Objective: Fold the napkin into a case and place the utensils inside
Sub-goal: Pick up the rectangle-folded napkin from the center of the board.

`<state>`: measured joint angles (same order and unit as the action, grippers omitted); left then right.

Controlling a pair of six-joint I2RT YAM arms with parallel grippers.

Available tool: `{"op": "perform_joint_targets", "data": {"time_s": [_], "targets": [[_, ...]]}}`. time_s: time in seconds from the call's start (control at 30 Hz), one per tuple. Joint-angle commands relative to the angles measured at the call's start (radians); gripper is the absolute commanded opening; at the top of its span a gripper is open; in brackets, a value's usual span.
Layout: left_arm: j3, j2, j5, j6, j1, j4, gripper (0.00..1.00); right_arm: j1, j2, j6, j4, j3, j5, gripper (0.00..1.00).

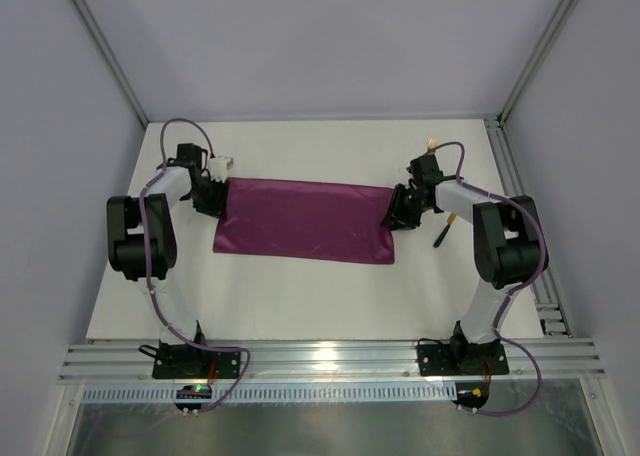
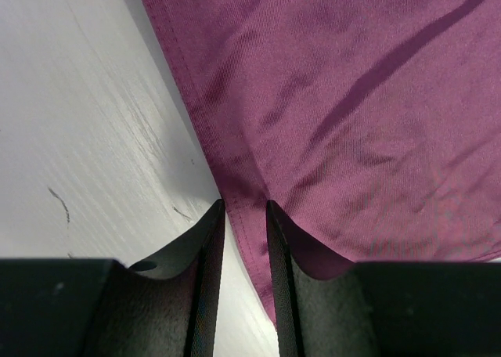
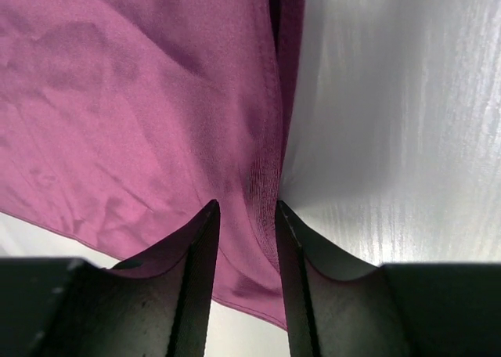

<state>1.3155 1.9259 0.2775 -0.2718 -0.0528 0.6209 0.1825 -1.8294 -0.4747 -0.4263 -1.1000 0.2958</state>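
Between my two grippers the napkin (image 1: pixel 303 220) lies mid-table, long axis left to right; my left gripper (image 2: pixel 244 216) is at its left hem, my right gripper (image 3: pixel 246 212) at its right hem; each equally near.

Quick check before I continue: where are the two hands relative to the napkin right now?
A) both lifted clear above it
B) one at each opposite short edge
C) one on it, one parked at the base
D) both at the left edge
B: the left hand sits at the napkin's left edge and the right hand at its right edge, neither yet pinching the hem.
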Motion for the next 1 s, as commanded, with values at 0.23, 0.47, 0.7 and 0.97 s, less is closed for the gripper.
{"op": "perform_joint_targets", "data": {"time_s": [0.23, 0.47, 0.7, 0.97], "targets": [[-0.045, -0.034, 0.02, -0.007, -0.005, -0.043, 0.29, 0.028, -0.053, -0.053, 0.061, 0.095, -0.09, 0.18], [-0.042, -0.073, 0.042, -0.009, -0.005, -0.026, 0.29, 0.028, -0.015, -0.056, 0.06, 0.088, -0.118, 0.04], [-0.067, -0.146, 0.061, -0.018, -0.005, -0.003, 0.29, 0.015, 0.084, -0.041, 0.043, 0.109, -0.126, 0.04], [-0.099, -0.174, 0.088, -0.012, -0.005, 0.014, 0.3, -0.035, 0.142, -0.015, 0.024, 0.143, -0.129, 0.04]]}}
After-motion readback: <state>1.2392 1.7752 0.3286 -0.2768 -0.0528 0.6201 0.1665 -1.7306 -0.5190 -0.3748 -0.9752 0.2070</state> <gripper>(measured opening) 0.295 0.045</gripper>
